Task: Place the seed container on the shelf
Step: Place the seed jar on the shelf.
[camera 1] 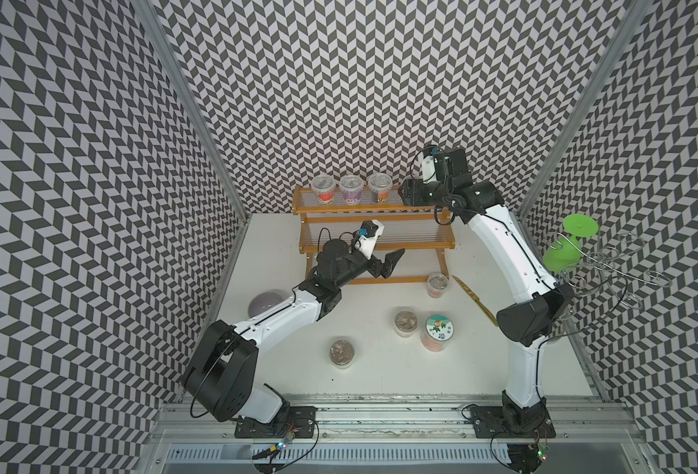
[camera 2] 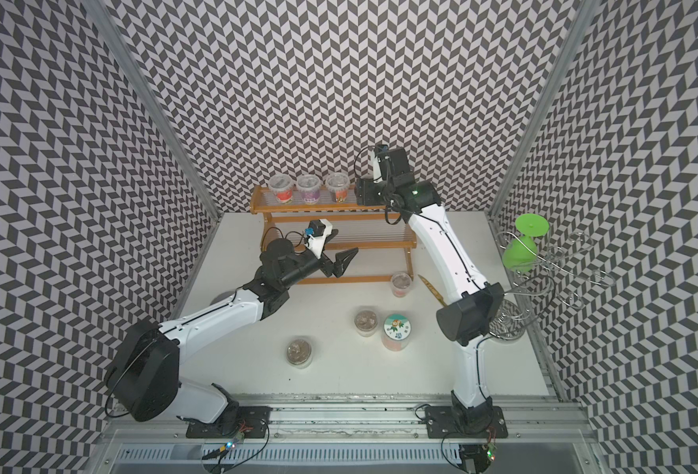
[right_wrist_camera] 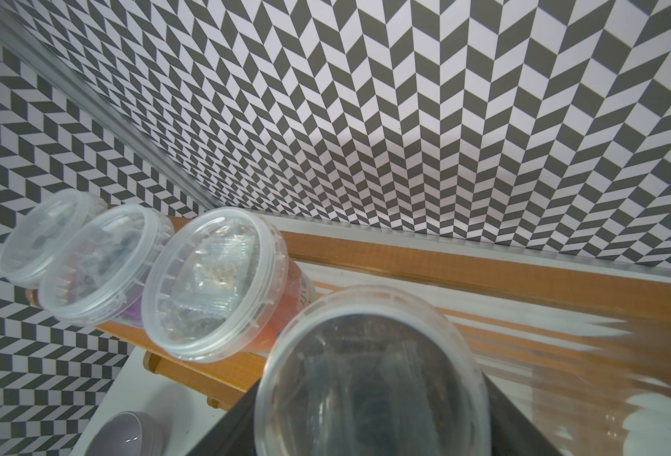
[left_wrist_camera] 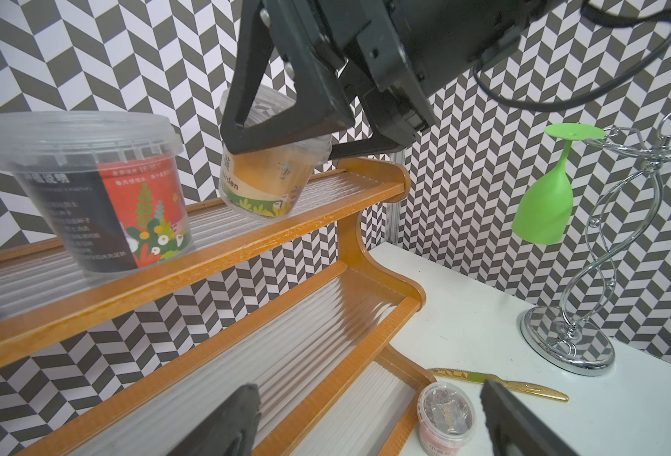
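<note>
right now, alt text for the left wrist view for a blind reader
The right gripper holds a tilted orange-labelled seed container at the top tier of the wooden shelf, beside a red-labelled container standing there. To the side, a green glass hangs upside down from a silver wire stand.

**Camera layout.** Both top views are looking steeply down from above the front rail, covering the whole table and shelf. The left wrist camera is facing up along the shelf tiers at close range. The right wrist camera is looking down onto the top tier, and both are sharing the seed container.
</note>
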You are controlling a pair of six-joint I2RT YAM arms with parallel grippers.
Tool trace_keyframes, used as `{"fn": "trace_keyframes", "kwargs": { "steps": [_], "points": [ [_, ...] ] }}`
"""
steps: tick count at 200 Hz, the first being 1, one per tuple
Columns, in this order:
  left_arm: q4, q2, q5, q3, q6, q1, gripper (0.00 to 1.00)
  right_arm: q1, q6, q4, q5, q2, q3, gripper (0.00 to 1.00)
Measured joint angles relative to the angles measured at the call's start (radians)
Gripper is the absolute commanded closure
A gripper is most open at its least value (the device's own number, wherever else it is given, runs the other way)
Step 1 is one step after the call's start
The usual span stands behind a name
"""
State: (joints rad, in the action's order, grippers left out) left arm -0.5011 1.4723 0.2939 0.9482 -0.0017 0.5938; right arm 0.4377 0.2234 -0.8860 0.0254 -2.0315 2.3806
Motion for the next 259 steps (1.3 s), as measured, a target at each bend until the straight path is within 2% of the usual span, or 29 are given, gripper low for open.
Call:
{"fn": "trace_keyframes", "kwargs": {
  "steps": [185,219,259],
  "points": [
    [0.001,0.009,0.016,0.002,-0.017,-0.008,0.09,0.000,-0.015,0.012,-0.033,-0.030,0.027,0.20],
    [0.001,0.009,0.018,0.002,-0.019,-0.010,0.09,0.000,-0.016,0.012,-0.029,-0.030,0.027,0.24],
    [0.002,0.009,0.018,0.002,-0.019,-0.010,0.09,0.000,-0.018,0.020,0.011,-0.030,0.025,0.24]
  ]
}}
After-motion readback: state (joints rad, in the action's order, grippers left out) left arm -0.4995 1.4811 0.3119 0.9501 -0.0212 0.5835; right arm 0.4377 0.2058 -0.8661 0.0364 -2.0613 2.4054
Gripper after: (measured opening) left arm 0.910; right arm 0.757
